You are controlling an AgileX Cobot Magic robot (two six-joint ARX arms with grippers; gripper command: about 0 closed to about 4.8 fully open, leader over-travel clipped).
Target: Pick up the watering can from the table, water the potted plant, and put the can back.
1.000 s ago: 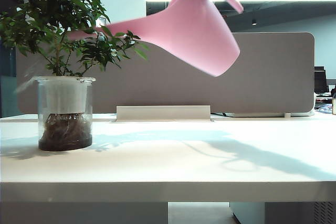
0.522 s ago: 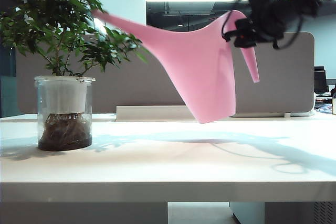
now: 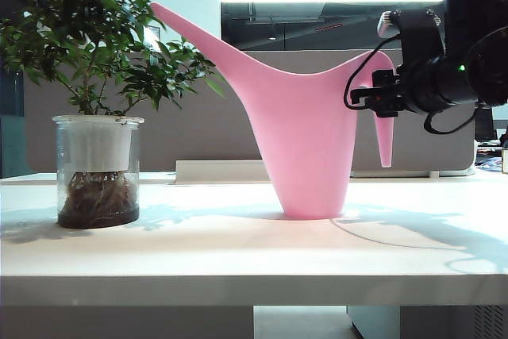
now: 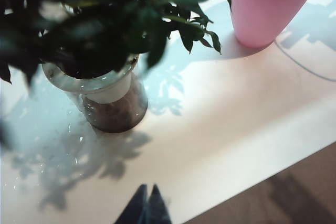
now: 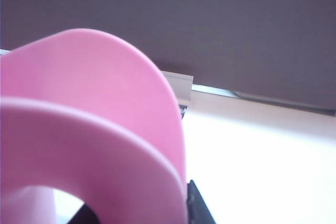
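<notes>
The pink watering can (image 3: 305, 148) stands upright, its base down on the white table (image 3: 238, 252) right of centre. Its long spout slants up to the left toward the leaves of the potted plant (image 3: 98, 164). My right gripper (image 3: 379, 97) comes in from the right and is shut on the can's slim handle. In the right wrist view the pink handle (image 5: 94, 129) fills the gap between the dark fingers of the right gripper (image 5: 139, 211). My left gripper (image 4: 147, 198) is shut and empty, hovering near the table's front edge, short of the glass pot (image 4: 105, 93) and the can's base (image 4: 268, 3).
A grey partition panel (image 3: 421, 109) runs along the back of the table, with a pale metal strip (image 3: 246, 171) at its foot. Beyond the table's front edge the brown floor (image 4: 283, 192) shows in the left wrist view.
The can has swung from tilted over the plant, spout down, to upright. It came down and to the right onto the table, still in my right gripper. The left arm is still.
</notes>
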